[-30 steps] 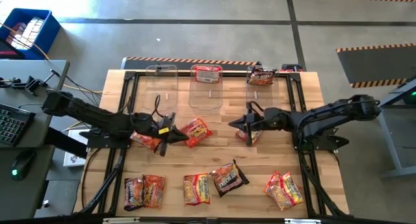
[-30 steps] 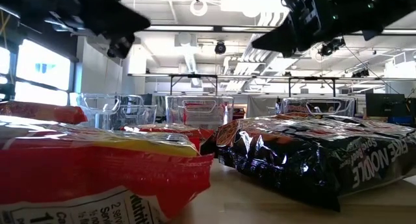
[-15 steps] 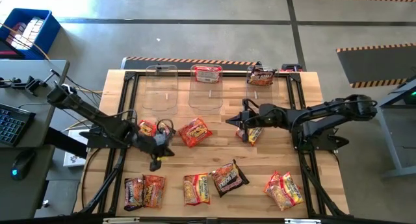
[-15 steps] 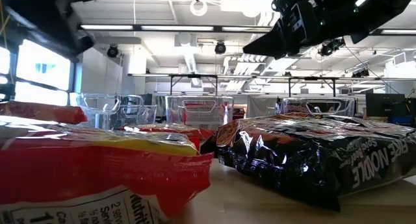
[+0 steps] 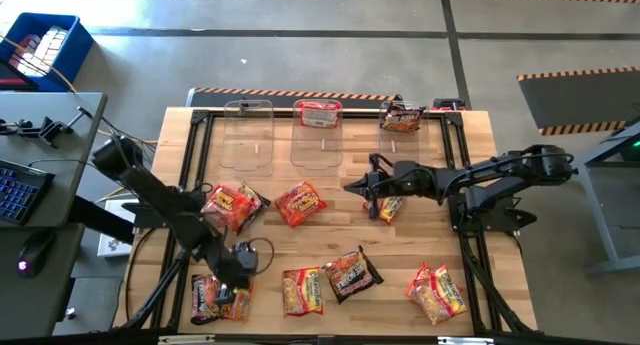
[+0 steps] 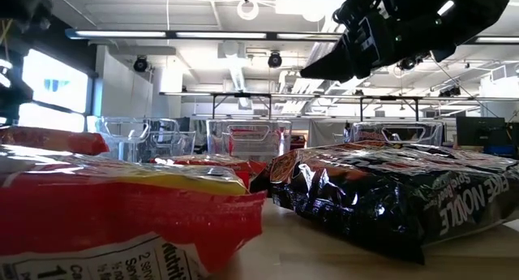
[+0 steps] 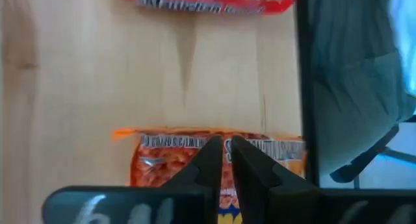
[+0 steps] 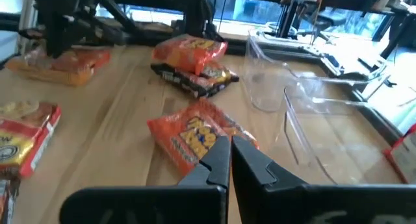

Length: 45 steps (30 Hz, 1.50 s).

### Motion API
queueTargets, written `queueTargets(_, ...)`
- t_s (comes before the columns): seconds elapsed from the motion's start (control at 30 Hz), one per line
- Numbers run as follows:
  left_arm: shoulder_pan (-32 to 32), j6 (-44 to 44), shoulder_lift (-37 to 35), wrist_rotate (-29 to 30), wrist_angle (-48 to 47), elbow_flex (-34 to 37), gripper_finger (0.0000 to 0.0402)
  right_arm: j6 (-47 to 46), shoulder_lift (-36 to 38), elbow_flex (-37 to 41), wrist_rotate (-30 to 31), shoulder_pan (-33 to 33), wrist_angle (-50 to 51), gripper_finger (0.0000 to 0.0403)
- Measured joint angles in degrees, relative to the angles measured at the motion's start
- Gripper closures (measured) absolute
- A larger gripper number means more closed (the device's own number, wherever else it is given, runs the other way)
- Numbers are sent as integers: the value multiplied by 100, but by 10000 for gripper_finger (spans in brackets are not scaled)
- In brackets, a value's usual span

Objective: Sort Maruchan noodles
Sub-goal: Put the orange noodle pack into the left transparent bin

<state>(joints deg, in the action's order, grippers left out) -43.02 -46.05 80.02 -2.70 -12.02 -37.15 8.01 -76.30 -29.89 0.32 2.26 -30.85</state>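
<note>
Maruchan noodles (image 5: 300,202) lie scattered flat across the counter (image 5: 480,145), most along its near edge, with some already in the clear bins (image 5: 318,133) at the far side. The left claw (image 5: 238,265) hangs closed and empty just above the pair of packets (image 7: 214,162) at the near-left corner. The right claw (image 5: 372,190) hovers mid-counter, fingers together, holding nothing. Expect light, crinkly, slippery wrappers over a brittle block: you should pinch a packet across its short edges, gently.

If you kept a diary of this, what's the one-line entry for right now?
left gripper: shut, empty, over front-left packets | right gripper: shut, empty, raised beside middle orange packet
</note>
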Motion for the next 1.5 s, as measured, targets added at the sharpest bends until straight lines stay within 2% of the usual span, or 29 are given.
queueTargets(0.23,-9,-40,462,242,30,-17,400,-26,-58,-4,-1,0,20,403)
queueTargets(0.47,358,314,409,1482,-175,-2,401,-61,-58,-4,1,-2,16,403)
queueTargets(0.6,734,679,362,1981,-241,7,401,-66,-58,-4,1,-2,5,403)
queueTargets(0.77,1086,985,246,2075,-236,9,401,-122,-58,-2,1,-2,13,403)
queueTargets(0.93,922,1171,-90,1961,-428,-76,397,-200,-58,-4,-4,-4,30,403)
queueTargets(1.17,259,505,-159,1904,-1594,-564,329,-201,-58,-3,-14,-4,22,403)
queueTargets(1.37,-496,413,229,1690,-1392,-741,261,-205,-58,-3,-14,-4,20,403)
queueTargets(1.5,-705,18,672,1704,-1523,-1040,232,-203,-58,-4,-14,-4,22,403)
